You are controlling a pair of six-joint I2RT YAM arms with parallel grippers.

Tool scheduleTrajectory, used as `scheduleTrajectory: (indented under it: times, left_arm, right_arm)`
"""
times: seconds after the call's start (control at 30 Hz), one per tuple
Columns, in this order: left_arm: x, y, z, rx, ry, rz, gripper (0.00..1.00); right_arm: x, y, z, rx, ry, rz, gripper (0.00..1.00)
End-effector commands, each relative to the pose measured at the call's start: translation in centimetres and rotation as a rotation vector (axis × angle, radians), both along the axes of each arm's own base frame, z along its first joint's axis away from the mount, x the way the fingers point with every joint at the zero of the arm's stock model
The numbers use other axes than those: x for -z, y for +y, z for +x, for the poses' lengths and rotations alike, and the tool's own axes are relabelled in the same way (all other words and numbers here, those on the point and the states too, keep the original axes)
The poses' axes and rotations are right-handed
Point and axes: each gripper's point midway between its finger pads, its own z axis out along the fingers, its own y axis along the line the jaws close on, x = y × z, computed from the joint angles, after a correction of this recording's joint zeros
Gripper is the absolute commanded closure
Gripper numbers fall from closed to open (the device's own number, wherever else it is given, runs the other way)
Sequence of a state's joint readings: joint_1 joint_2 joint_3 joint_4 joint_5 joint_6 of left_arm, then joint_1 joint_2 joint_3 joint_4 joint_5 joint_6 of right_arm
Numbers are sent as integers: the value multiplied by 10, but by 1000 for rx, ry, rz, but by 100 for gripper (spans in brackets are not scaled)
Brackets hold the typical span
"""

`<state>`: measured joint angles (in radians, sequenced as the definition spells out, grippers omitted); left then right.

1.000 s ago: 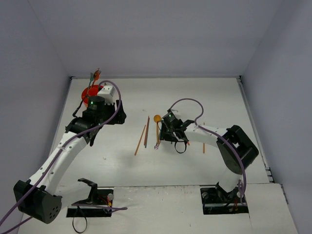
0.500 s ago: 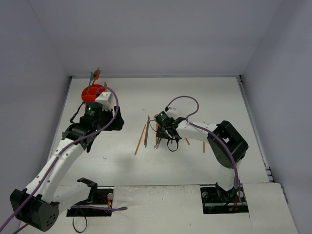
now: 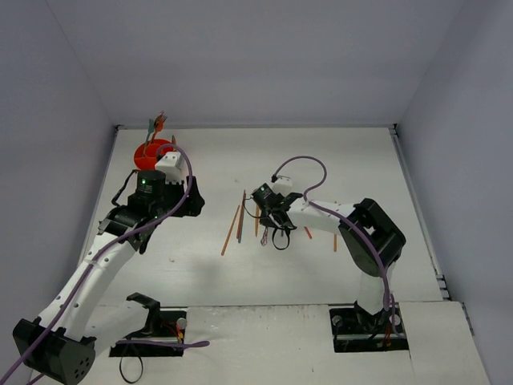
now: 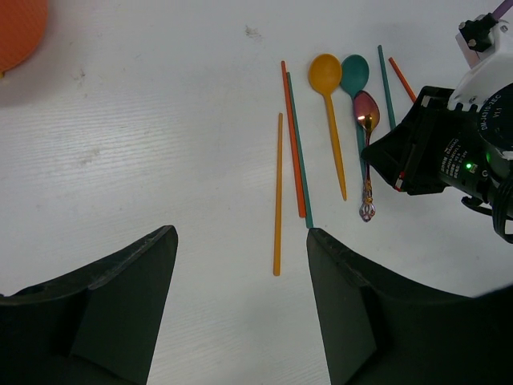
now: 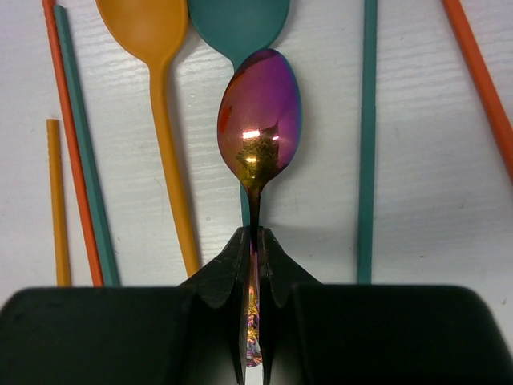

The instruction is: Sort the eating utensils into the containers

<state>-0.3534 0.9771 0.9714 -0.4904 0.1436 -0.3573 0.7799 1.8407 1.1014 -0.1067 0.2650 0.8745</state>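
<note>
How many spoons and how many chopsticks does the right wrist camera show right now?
Spoons: 3 (orange spoon, teal spoon, pink spoon)
Chopsticks: 5 (teal chopsticks, red-orange chopsticks, yellow-orange chopstick)
Total: 8
</note>
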Motion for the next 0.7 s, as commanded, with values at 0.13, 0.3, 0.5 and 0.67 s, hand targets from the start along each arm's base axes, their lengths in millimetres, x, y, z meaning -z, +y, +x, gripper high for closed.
scheduleTrajectory:
  times: [0.13,0.3,0.5,0.67]
  left_arm:
    - [-30,-10,3,14,-65,-75,38]
    - [-34,-13,2,18,-69,-97,38]
    - [-39,-25,-2,62,-65,-159,38]
    - [-59,-45,-7,127,-77,-285,37]
  right_arm:
    - [-35,-16,-6,-62,-36,-51,100]
    - [-48,-18,-7,-109,-66,-57,100]
    - [-62,0,-15,-297,-97,-29,100]
    - [-116,34,-26,-496,-252,124,100]
